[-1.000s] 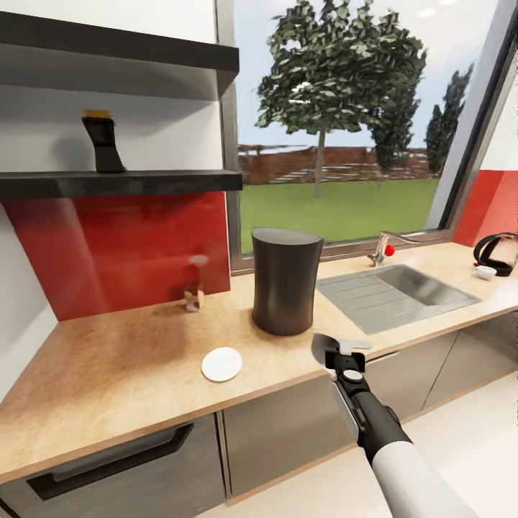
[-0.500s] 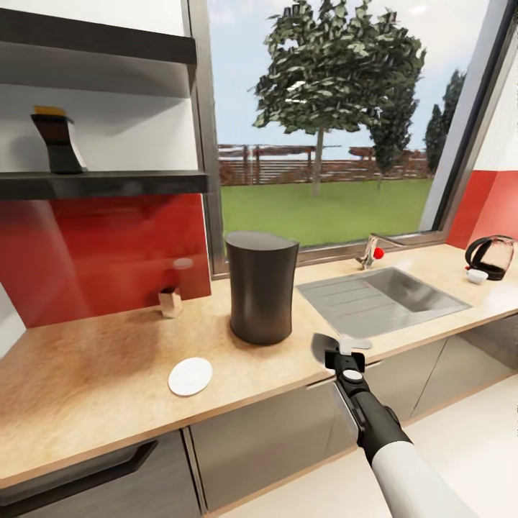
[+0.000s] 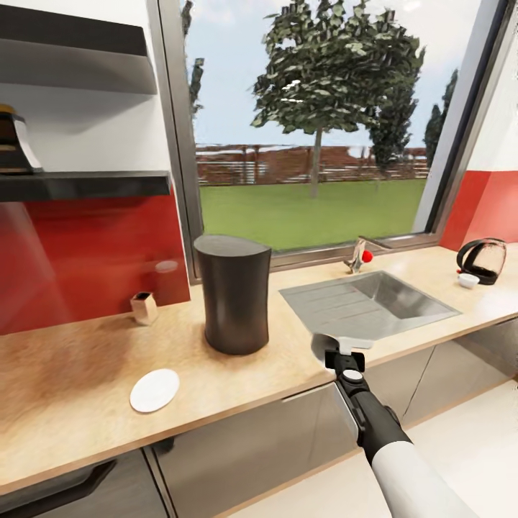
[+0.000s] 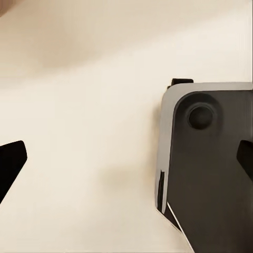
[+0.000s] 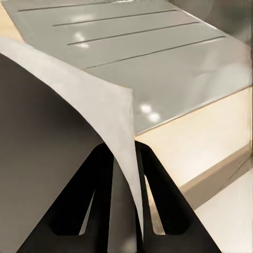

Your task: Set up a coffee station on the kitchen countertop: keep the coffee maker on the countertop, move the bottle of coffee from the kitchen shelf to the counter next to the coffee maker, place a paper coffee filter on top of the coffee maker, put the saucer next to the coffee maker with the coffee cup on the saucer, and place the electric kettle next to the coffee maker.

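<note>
The dark-grey coffee maker stands on the tan kitchen countertop. A white saucer lies near the counter's front edge, left of it. A small tan open-topped holder sits by the red backsplash. The black bottle of coffee stands on the kitchen shelf, cut by the picture's left edge. Far right, the coffee cup sits just in front of the glass electric kettle. My right gripper is shut on the thin grey-white curved paper coffee filter over the counter's front edge. My left gripper is open.
An inset steel sink with a faucet lies right of the coffee maker. A large window is behind the counter, grey cabinets below it. In the left wrist view, pale floor and a grey part of the robot's base.
The whole picture has shifted left, so the camera has turned right; the bottle is now at the left edge. My right arm with the filter holds its place in the picture.
</note>
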Controlling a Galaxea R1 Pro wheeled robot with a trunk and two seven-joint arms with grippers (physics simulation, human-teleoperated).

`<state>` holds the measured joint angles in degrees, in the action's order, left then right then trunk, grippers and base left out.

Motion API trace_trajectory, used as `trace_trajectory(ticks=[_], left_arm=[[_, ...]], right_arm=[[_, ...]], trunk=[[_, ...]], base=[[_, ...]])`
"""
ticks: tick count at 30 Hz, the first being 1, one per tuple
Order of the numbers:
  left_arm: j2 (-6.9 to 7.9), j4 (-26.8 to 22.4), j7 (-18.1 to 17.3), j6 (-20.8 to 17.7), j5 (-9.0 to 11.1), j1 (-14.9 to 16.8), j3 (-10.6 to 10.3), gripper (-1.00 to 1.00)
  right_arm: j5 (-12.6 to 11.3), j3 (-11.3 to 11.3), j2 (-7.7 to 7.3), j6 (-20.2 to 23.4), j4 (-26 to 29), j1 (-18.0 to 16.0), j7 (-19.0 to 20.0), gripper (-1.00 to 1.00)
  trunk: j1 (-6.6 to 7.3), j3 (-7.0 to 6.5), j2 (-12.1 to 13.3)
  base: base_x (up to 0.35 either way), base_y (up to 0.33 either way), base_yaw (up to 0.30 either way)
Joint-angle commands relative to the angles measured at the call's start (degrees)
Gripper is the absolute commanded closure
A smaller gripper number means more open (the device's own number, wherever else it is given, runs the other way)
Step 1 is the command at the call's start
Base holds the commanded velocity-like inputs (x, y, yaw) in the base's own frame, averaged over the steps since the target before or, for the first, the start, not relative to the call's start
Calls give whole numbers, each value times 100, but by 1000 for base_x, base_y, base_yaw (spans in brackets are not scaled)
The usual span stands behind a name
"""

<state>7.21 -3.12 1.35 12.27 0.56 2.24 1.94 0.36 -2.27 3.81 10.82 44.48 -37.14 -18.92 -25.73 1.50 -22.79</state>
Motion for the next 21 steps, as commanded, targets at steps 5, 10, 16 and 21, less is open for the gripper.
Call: trace_trajectory(ticks=[5, 10, 16, 21], left_arm=[[0, 5, 6, 21, 5, 5, 9, -100], [0, 12, 6, 21, 7, 5, 8, -100], [0, 28, 6, 1, 6, 5, 13, -100], [0, 29, 6, -13, 5, 5, 17, -100]], right_arm=[[-19, -24, -5, 35, 9, -4, -15, 100], [-19, -24, -4, 35, 25, -4, -15, 100], [-19, -28, -4, 35, 19, -4, -15, 100], [-19, -28, -4, 35, 17, -4, -15, 100]], trunk=[[-5, 13, -12], [-5, 13, -12], [-5, 13, -12], [-5, 13, -12]], base=[[130, -274, 0], [105, -274, 4], [94, -276, 187], [92, -277, 273]])
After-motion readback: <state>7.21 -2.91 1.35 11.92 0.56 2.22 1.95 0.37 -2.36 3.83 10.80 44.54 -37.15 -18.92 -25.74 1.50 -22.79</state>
